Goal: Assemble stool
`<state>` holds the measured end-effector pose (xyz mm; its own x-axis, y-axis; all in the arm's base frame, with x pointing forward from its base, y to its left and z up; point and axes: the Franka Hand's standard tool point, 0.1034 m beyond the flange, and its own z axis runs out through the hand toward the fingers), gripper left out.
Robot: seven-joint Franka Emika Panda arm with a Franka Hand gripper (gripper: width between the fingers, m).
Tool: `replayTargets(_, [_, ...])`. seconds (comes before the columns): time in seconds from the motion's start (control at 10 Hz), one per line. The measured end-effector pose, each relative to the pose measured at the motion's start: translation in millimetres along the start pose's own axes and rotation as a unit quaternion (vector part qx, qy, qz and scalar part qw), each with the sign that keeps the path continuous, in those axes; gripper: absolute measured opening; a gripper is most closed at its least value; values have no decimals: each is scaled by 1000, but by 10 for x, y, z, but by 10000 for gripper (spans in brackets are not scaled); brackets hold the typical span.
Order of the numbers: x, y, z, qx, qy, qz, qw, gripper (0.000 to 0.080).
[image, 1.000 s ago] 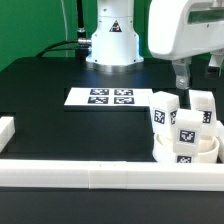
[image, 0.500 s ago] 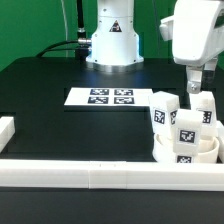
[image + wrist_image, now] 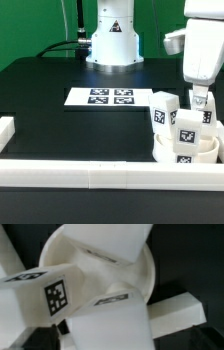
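Note:
The white stool seat [image 3: 166, 152] lies flat near the front rail at the exterior view's right. Three tagged block legs stand on it: one toward the left [image 3: 165, 108], one in front [image 3: 188, 130] and one toward the right [image 3: 206, 116]. My gripper [image 3: 200, 97] hangs right over the right leg's top, its fingers reaching down at both sides. In the wrist view that leg [image 3: 112, 322] fills the space between my jaws, with a dark finger [image 3: 45, 336] beside it. The jaws look open around it. Another tagged leg [image 3: 45, 294] and the round seat [image 3: 120, 241] show behind.
The marker board [image 3: 110, 98] lies in the middle of the black table. A low white rail [image 3: 90, 172] runs along the front and a short one [image 3: 8, 128] stands at the left. The robot base [image 3: 110, 40] stands at the back.
My gripper has moved toward the exterior view's right and down, from above the legs to the top of the right leg. The legs and seat have not moved.

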<state>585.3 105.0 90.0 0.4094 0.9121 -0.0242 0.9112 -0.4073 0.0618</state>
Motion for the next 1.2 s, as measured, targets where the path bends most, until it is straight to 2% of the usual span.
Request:
replayTargets(0.5, [0,-20,28,3,-1,5,1000,635])
replayTargets(0.6, [-4,-18,29,3,-1,14,1000,457])
replayTargets(0.7, [-7,-17,29,3,-1,32,999,337])
replayTargets(0.9, [-22,-8,30,4,0,50,999,337])
replayTargets(1.2, [-110,42,43,7,-1,211,978,337])
